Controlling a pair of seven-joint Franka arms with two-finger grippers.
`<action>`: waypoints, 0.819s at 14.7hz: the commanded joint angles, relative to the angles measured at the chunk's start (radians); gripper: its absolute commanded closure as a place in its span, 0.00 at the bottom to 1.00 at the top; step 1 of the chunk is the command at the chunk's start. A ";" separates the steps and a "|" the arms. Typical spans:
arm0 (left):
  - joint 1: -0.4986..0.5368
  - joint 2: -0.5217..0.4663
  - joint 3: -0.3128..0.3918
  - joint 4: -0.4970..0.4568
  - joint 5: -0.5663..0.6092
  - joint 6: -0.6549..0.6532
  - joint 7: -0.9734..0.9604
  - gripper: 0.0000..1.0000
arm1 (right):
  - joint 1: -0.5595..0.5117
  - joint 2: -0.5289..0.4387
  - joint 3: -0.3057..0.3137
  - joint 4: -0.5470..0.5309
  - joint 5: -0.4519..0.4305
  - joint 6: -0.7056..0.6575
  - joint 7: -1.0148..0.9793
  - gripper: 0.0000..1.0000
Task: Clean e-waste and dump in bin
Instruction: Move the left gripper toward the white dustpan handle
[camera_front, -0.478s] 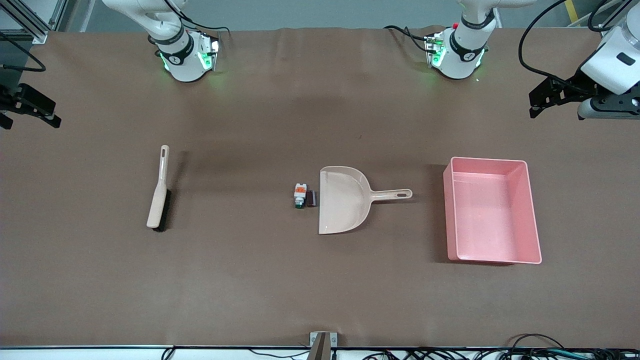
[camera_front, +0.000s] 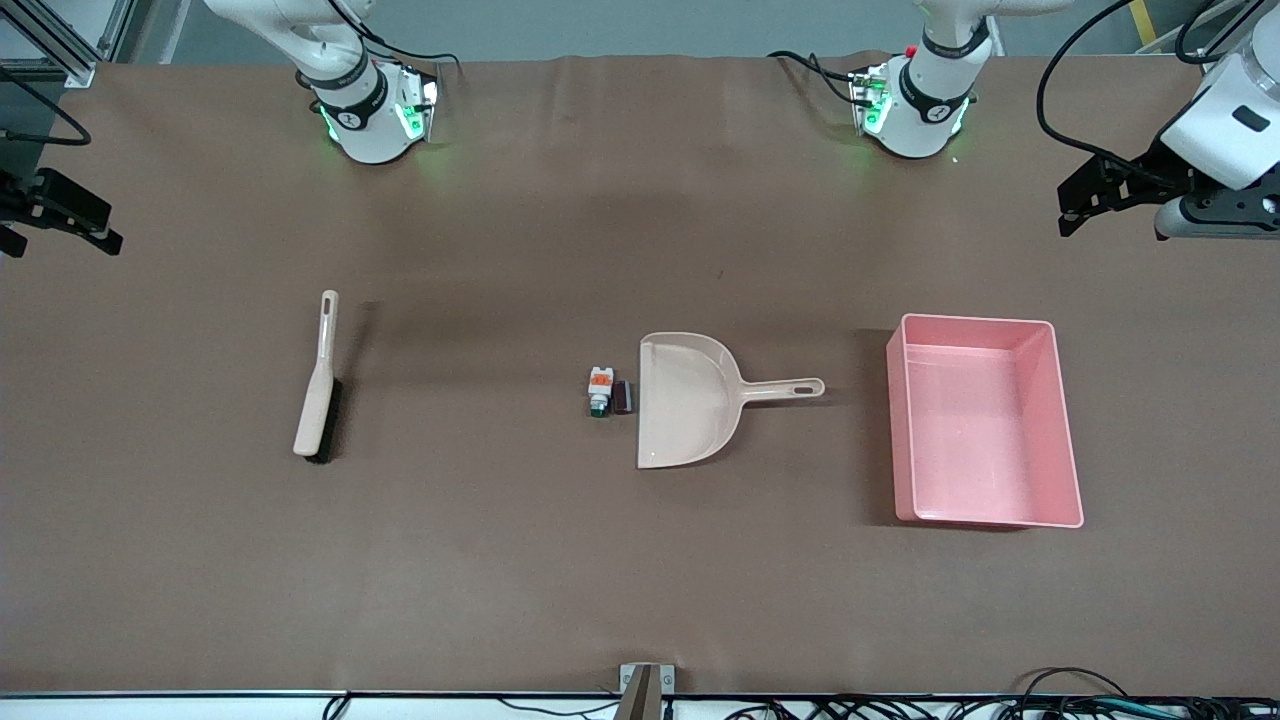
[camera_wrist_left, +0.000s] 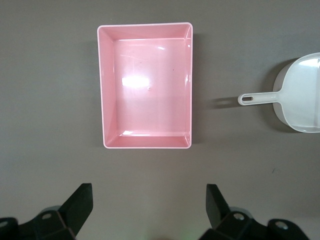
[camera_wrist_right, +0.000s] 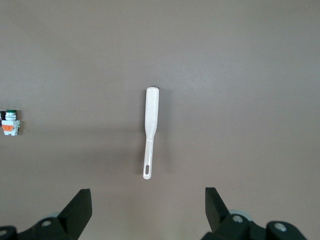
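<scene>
A matte brown table covering (camera_front: 560, 580) spreads under everything, lightly creased toward the robots' bases. Nearest the front camera reaches the large pink rectangular plastic bin (camera_front: 985, 420), a smooth, glossy tub with a raised rim and sloping walls, lying toward the left arm's end of the table; its floor shines with a bright reflection in the left wrist view (camera_wrist_left: 146, 85).

Near the middle of the table lies the beige plastic dustpan (camera_front: 690, 398), a shallow scoop with a rounded back and a thin handle with a hanging slot that points toward the bin, well apart from it. Just beside the dustpan's straight open lip sit the two tiny pieces of e-waste, flat on the covering: the dark brown-black block (camera_front: 622, 396) closest to the lip, and touching or nearly touching it the white component with orange and green parts (camera_front: 599, 390). The way between them and the lip is free.

Toward the right arm's end lies the slim beige plastic hand brush (camera_front: 317, 378), long-handled, with dark bristles along one edge, well apart from the e-waste.

The left gripper (camera_wrist_left: 149, 207) hangs over the covering near the bin, its black angular fingers spread wide and holding nothing. The right gripper (camera_wrist_right: 148, 209) hangs over the covering near the brush, likewise spread and unloaded.
</scene>
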 joint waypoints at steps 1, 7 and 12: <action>-0.016 0.059 -0.006 0.016 0.003 0.010 0.006 0.00 | -0.001 0.015 0.007 0.009 0.013 -0.016 0.010 0.00; -0.047 0.200 -0.167 0.008 0.019 0.164 0.072 0.00 | 0.027 0.142 0.011 0.000 0.015 -0.028 0.013 0.00; -0.048 0.386 -0.294 0.007 0.114 0.269 0.194 0.00 | 0.021 0.174 0.010 -0.011 0.012 -0.038 -0.004 0.00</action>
